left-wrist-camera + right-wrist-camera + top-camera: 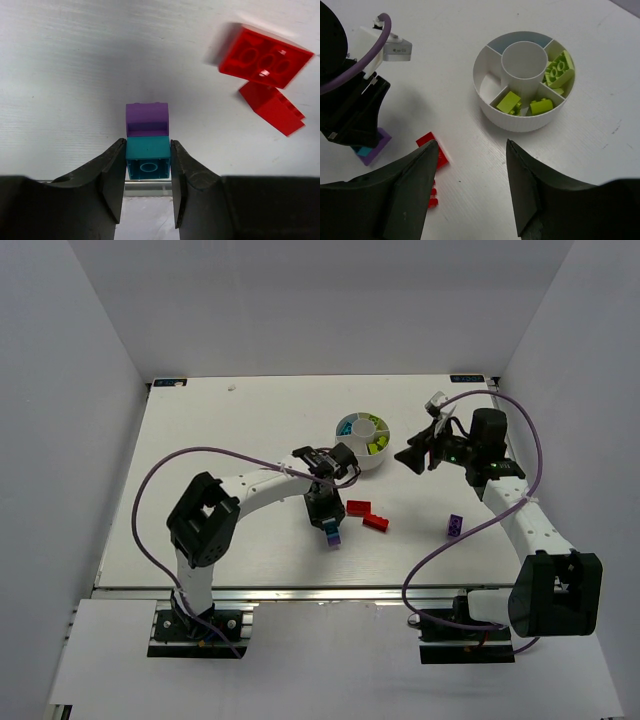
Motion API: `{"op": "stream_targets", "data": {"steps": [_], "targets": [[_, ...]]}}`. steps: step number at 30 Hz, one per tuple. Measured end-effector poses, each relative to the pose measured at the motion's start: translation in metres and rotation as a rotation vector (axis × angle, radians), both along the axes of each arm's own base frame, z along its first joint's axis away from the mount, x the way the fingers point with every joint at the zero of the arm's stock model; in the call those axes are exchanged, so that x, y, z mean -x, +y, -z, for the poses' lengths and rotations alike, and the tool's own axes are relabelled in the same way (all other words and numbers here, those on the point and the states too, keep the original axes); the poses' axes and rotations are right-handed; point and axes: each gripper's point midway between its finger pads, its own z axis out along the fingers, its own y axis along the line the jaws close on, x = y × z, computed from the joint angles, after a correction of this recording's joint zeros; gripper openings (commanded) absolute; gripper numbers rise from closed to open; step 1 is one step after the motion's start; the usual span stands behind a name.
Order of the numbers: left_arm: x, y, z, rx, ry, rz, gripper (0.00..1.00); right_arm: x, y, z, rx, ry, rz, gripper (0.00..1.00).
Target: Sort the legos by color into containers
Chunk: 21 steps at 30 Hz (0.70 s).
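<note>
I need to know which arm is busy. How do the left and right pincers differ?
The left pincer is closed against the sides of a teal brick that has a purple brick touching it; the right pincer stands open and empty. The left pincer is near the red bricks; the right pincer hovers by the white divided dish. Both are dark-coloured.

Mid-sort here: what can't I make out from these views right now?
- Left wrist: whether the cyan brick, held in the left gripper, is clipped to the purple brick or merely touching it; only the seam shows.
- Right wrist: red bricks partly hidden by a finger of the right gripper.
- Top external: dish contents too small to count.
</note>
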Motion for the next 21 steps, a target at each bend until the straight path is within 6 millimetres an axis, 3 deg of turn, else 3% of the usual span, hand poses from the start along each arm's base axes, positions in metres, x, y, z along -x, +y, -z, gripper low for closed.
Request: {"op": "stream_targets", "data": {"steps": [4,8,14,16,19,21], "targets": [[-0.007,-0.005,-0.021,0.062,-0.077,0.035,0.0,0.014,0.008,0.004,-0.041,0.076,-0.042,0.58],[-0.013,-0.009,-0.062,0.213,-0.243,0.114,0.0,0.03,0.021,0.003,-0.102,0.17,-0.087,0.58],[-0.004,-0.01,-0.116,0.501,-0.519,0.336,0.0,0.052,0.049,-0.003,-0.235,0.378,-0.16,0.62],[-0.001,-0.011,-0.126,0.563,-0.619,0.443,0.0,0.055,0.059,-0.006,-0.277,0.443,-0.183,0.68],[0.004,-0.016,-0.14,0.629,-0.775,0.606,0.0,0.061,0.077,-0.015,-0.332,0.524,-0.234,0.89],[0.008,-0.017,-0.149,0.654,-0.883,0.703,0.0,0.068,0.087,-0.021,-0.359,0.557,-0.278,0.89]]}}
